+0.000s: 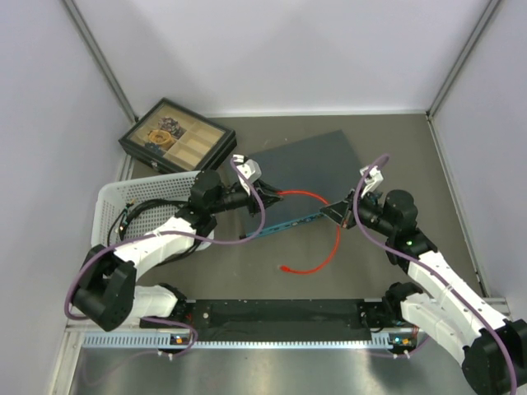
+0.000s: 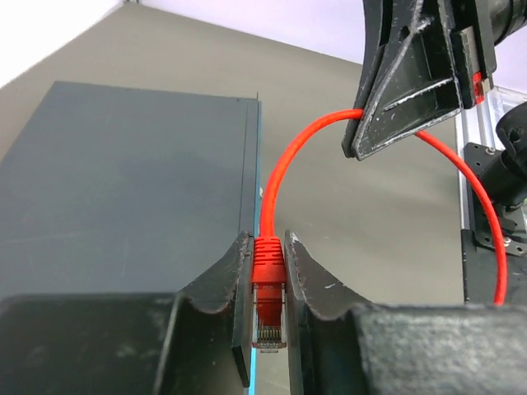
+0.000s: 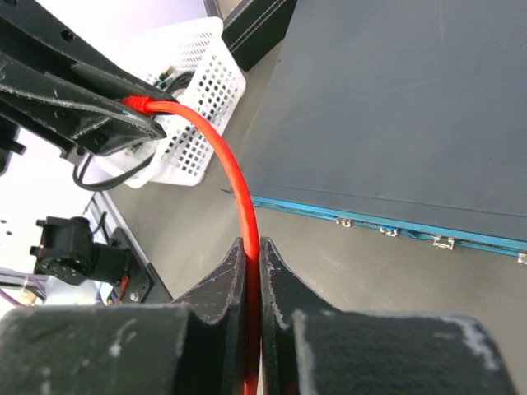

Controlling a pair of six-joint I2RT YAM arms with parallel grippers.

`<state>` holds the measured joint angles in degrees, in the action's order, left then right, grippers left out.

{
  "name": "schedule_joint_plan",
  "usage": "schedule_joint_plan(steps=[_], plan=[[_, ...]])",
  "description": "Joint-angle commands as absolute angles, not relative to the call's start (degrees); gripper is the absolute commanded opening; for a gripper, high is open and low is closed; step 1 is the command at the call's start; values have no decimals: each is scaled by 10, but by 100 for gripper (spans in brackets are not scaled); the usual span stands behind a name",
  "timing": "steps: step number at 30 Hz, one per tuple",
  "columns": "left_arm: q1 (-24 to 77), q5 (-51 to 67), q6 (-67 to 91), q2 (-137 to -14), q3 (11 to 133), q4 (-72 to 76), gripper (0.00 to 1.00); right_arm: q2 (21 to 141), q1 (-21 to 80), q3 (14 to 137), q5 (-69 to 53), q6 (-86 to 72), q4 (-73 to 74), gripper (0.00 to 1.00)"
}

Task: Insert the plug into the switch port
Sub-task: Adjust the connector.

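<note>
Top view: switch (image 1: 309,169) lies flat mid-tabletop (image 1: 395,148), teal edge toward the arms; left claw (image 1: 270,196) over its near left corner; right claw (image 1: 339,212) at its near right corner; red cable (image 1: 306,196) runs from one claw to the other, then loops down to a free end (image 1: 285,267) on the tabletop; black tray box (image 1: 175,136) and white basket (image 1: 140,197) at left.

Left wrist: left claw (image 2: 268,255) clamped on the red plug (image 2: 268,276), fingers touching both its sides, clear tip toward the camera; plug just beside the switch's (image 2: 132,181) teal edge, not in a port; cable arcs up to the right claw (image 2: 395,123).

Right wrist: right claw (image 3: 251,255) pinched tight on the cable (image 3: 235,173), no gap; ports (image 3: 387,229) in a row on the teal edge just beyond; left claw (image 3: 123,111) upper left, holding the cable's other end.
</note>
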<state>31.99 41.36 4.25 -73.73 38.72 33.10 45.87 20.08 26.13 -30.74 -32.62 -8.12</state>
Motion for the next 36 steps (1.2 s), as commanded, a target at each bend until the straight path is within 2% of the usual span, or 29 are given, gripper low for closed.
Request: schedule_joint_plan(steps=[1,3,4,6,7,10,19,26,30,36], plan=[[318,405,67,-715,438,284,0,449,198,282,-311,-275,-79,21],[318,370,93,-715,459,216,0,444,198,302,-308,-235,-64,33],[318,360,101,-716,469,187,0,442,198,309,-304,-219,-55,44],[318,348,118,-717,502,119,0,435,199,330,-291,-173,-33,51],[318,344,123,-716,519,102,0,434,199,337,-288,-157,-28,57],[318,336,149,-710,542,58,0,435,208,362,-284,-99,-30,64],[318,331,219,-706,594,-36,0,488,331,408,-246,134,-98,67],[318,339,245,-706,613,-62,0,562,426,446,-165,277,-91,67],[318,353,257,-711,621,-69,0,598,452,469,-142,328,-81,65],[319,374,259,-716,628,-76,0,640,463,487,-121,356,-89,57]])
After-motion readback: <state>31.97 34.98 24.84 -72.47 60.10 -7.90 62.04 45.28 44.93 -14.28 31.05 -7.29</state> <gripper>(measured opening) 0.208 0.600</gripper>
